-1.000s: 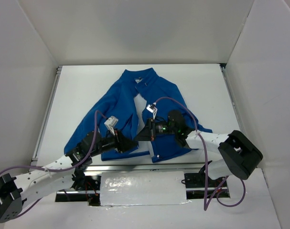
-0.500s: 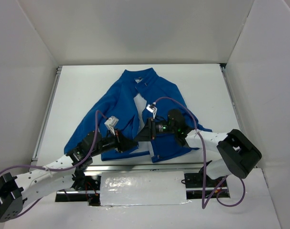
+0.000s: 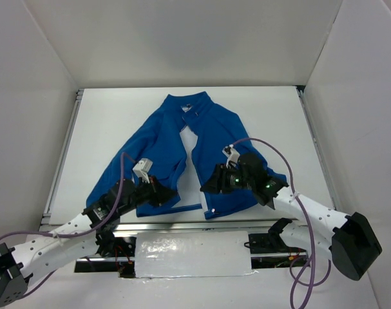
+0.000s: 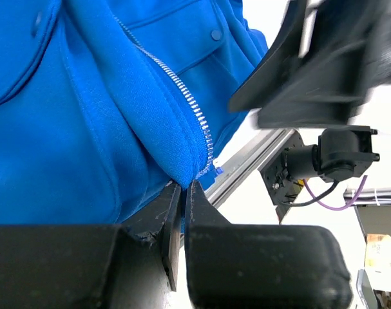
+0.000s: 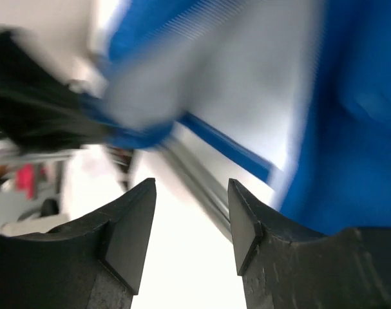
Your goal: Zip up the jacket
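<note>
White desk (image 3: pixel 105 122): smooth, matte, w/ a bare strip on its left btwn wall & sleeve. The left hand (image 3: pixel 167 194) sits low by the near edge, at the hem of the jacket (image 3: pixel 214 129). In the wrist view its fingers (image 4: pixel 172 212) are nearly together, pinching the bottom corner of the left-side front panel right at the zipper (image 4: pixel 192 106) end.

Jacket is bright blue, soft fine-weave fabric, spread flat mid-desk. Collar points toward the far wall, sleeves angle out, fronts part in a narrow V. Zipper teeth are light, small & even along a folded edge. Hem lies just beside the metal rail (image 4: pixel 247 170) at the desk's near edge.

The right hand (image 3: pixel 209 183) hovers over the right-side panel, fingers wide apart w/ nothing btwn; its view is blurred. More bare desk lies right of the jacket & beyond the collar.
</note>
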`<state>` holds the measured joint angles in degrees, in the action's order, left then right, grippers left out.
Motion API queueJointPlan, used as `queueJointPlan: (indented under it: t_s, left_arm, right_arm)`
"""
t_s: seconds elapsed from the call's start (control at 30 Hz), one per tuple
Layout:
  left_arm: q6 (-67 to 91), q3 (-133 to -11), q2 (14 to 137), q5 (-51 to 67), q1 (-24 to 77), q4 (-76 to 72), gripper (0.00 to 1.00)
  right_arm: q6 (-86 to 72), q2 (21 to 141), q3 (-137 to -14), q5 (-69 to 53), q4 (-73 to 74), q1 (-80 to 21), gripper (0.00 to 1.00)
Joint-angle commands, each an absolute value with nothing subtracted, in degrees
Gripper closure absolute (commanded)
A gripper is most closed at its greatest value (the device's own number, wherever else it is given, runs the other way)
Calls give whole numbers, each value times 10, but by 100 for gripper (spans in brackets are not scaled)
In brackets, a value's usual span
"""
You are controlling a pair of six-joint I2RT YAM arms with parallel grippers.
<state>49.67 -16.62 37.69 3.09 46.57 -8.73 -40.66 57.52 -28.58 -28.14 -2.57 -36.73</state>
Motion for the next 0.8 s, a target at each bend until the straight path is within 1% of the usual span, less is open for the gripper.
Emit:
queueJointPlan:
  t_s: [0.0,0.1,0.2,0.33,0.4,0.47,0.57,0.77]
  left_arm:
    - [492,-191,357,14,462,-63,100]
    - [488,-193,353,14,461,-52,100]
    - [487,-196,353,11,461,-45,100]
    - [491,-205,348,3,461,-27,100]
    - [496,-211,346,-25,461,-2,100]
    - [501,-219,343,-50,461,35,100]
    - [514,-228,335,-85,460,72,100]
    - [540,-229,311,-132,459,117,100]
  right_arm:
    - [-391,570,-260,-179,140,-383,45]
    - [-407,577,-227,-200,101,-396,47]
    - [-411,601,-220,-174,88,-399,49]
    - [-404,653,-243,-149,83,-410,48]
    - [-401,690,-260,-153,72,-426,47]
    - [-399,707,-277,-170,53,-450,50]
    - [-409,699,-291,-195,23,-483,51]
    - [-412,680,-314,-192,2,-531,51]
